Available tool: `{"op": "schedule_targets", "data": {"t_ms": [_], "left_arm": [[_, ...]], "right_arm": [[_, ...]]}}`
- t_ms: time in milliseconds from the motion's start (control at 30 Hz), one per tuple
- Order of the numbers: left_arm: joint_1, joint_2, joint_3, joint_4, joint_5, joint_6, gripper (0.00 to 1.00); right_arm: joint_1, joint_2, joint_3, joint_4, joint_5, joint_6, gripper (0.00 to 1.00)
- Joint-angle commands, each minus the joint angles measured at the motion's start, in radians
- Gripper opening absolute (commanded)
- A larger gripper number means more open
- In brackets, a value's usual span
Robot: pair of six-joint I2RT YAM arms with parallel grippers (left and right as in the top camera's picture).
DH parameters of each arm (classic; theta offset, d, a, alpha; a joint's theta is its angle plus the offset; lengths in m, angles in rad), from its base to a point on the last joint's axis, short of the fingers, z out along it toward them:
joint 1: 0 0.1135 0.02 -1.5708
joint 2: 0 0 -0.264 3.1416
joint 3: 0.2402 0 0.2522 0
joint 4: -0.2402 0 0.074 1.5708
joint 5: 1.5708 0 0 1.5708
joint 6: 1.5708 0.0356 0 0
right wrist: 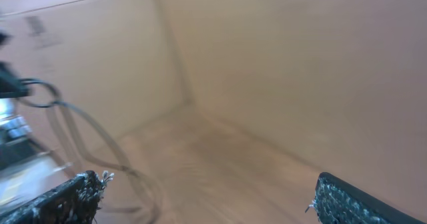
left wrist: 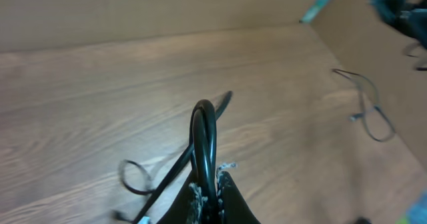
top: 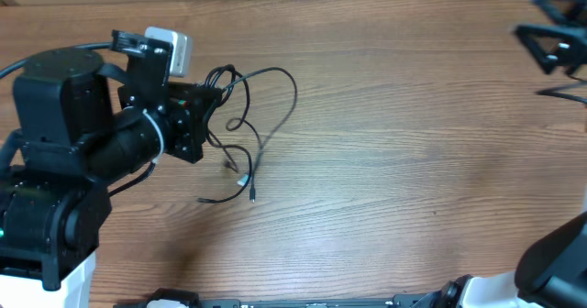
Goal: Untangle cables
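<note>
left gripper [top: 213, 95]: clamping shut on a loop of the cables [top: 257, 157], left of the desk's [top: 413, 180] centre
cables: trailing from the grip, hanging tangled left of centre, plug ends toward the near edge
right gripper [top: 550, 44]: hanging wide open, gripping nothing, over the far right corner

Nothing legible is showing anywhere; only a dark printed mark [right wrist: 37, 25] on the cardboard wall [right wrist: 107, 71] is appearing, too blurred to read.

Cables [top: 294, 95] black — table [top: 413, 161] light brown, wood grain; left arm [top: 64, 97] black, camera block [top: 174, 49] white-grey.
</note>
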Motion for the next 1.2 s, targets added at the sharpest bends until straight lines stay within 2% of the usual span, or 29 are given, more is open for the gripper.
{"op": "schedule_targets", "data": {"t_ms": [0,267,333,367,400,433,500,600,800,1033,1133,1167], "left_arm": [[0.019,-0.016,0.016,-0.017,0.165,0.037,0.04],[0.018,-0.025,0.018,-0.051,0.364,0.037,0.04],[0.018,-0.032,0.018,-0.055,0.383,0.037,0.04],[0.018,-0.038,0.018,-0.058,0.391,0.037,0.04],[0.018,-0.043,0.018,-0.061,0.398,0.037,0.04],[0.018,-0.048,0.018,-0.063,0.403,0.036,0.05],[0.018,-0.058,0.018,-0.063,0.405,0.017,0.05],[0.018,-0.069,0.018,-0.060,0.403,-0.010,0.06],[0.018,-0.068,0.018,-0.060,0.346,-0.035,0.06],[0.018,-0.067,0.018,-0.048,0.125,-0.070,0.05],[0.018,-0.061,0.017,-0.011,0.103,-0.084,0.05],[0.018,-0.056,0.018,0.001,0.095,-0.085,0.04]], "right_arm": [[0.115,-0.068,0.006,0.007,-0.037,0.084,1.00],[0.377,-0.080,0.006,-0.043,-0.037,0.082,0.98],[0.407,-0.080,0.006,-0.043,-0.037,0.079,0.64],[0.420,-0.080,0.006,-0.043,-0.037,0.082,0.60],[0.431,-0.080,0.006,-0.049,-0.037,0.083,0.73],[0.442,-0.080,0.006,-0.058,-0.037,0.083,0.79],[0.470,-0.080,0.006,-0.077,-0.037,0.079,0.79],[0.520,-0.080,0.006,-0.104,-0.037,0.079,0.69],[0.680,-0.080,0.006,-0.121,-0.037,0.058,0.65],[0.783,-0.080,0.006,-0.115,-0.037,0.023,0.59],[0.794,-0.080,0.006,-0.132,-0.037,0.023,0.59],[0.800,-0.080,0.006,-0.146,-0.037,0.023,0.64]]}}
